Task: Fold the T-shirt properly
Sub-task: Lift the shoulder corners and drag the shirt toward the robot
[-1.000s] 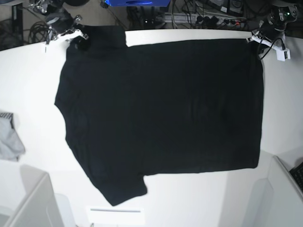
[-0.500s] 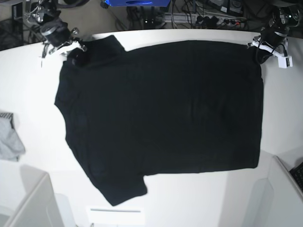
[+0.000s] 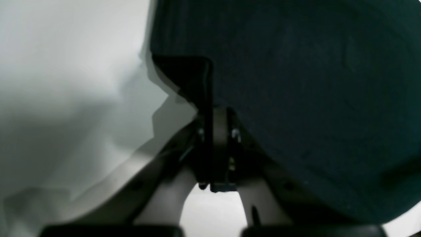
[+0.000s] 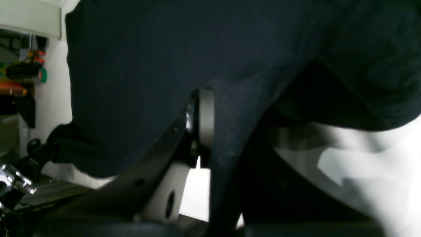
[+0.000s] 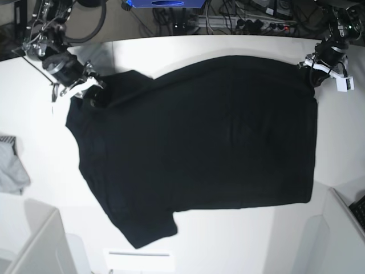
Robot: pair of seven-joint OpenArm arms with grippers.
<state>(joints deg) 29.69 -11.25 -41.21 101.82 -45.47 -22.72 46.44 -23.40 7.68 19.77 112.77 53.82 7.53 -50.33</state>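
The black T-shirt (image 5: 194, 142) lies spread over the white table (image 5: 40, 125), plain side up, with no print showing. At the far left of the base view my right gripper (image 5: 91, 96) is shut on the upper sleeve and holds that corner off the table. The right wrist view shows its jaws (image 4: 201, 112) closed with the T-shirt (image 4: 148, 65) draped over them. At the far right my left gripper (image 5: 312, 73) is shut on the hem corner. In the left wrist view its jaws (image 3: 210, 98) pinch the edge of the T-shirt (image 3: 312, 82).
A small grey cloth (image 5: 11, 165) lies at the table's left edge. White bins stand at the near left (image 5: 34, 240) and near right (image 5: 342, 228). Cables and a power strip (image 5: 239, 23) run behind the far edge.
My right gripper has pulled the sleeve corner toward the near side, so the shirt's far edge now slants. The left gripper has shifted only slightly with the hem corner.
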